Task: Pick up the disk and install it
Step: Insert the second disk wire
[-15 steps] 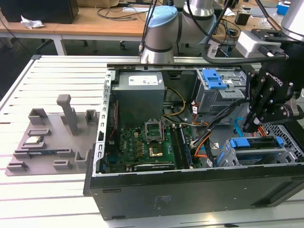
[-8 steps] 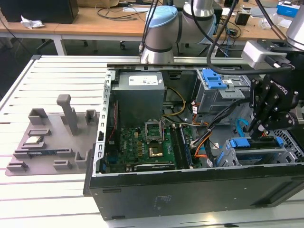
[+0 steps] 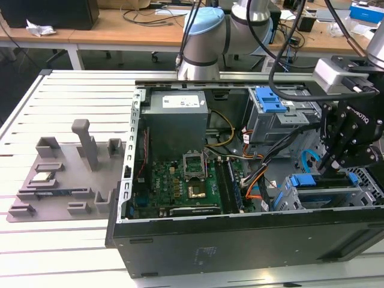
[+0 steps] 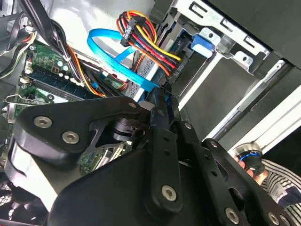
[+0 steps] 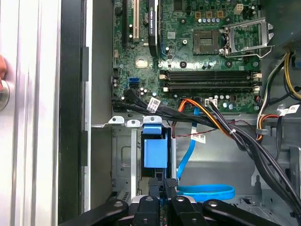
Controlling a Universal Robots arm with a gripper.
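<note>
Pincer [image 3: 331, 169] hangs over the open computer case [image 3: 240, 234], at the exterior view's right and a little below mid-height. Its black fingers [image 5: 157, 184] are drawn narrow, nearly together, in both wrist views [image 4: 162, 96]. Whether anything is pinched between them cannot be told.

The fingertips sit at the top of a grey drive cage [image 3: 360, 195] in the lower right corner of the case. The disk [image 3: 309, 180] stands in that cage, with its bright blue frame showing at the top. In the first wrist view the blue frame [image 5: 154, 150] lies just beyond the fingertips, inside the cage walls.

A flat blue cable [image 5: 207, 192] curls beside the cage and also shows in the second wrist view [image 4: 117, 56], next to a bundle of red, yellow and black wires [image 4: 146, 33].

The green motherboard [image 3: 180, 180] fills the case floor toward the exterior view's centre. The case lies on a slatted white desk [image 3: 60, 102]. A grey moulded holder [image 3: 66, 174] rests on the desk at the exterior view's left, well apart from the pincer.
</note>
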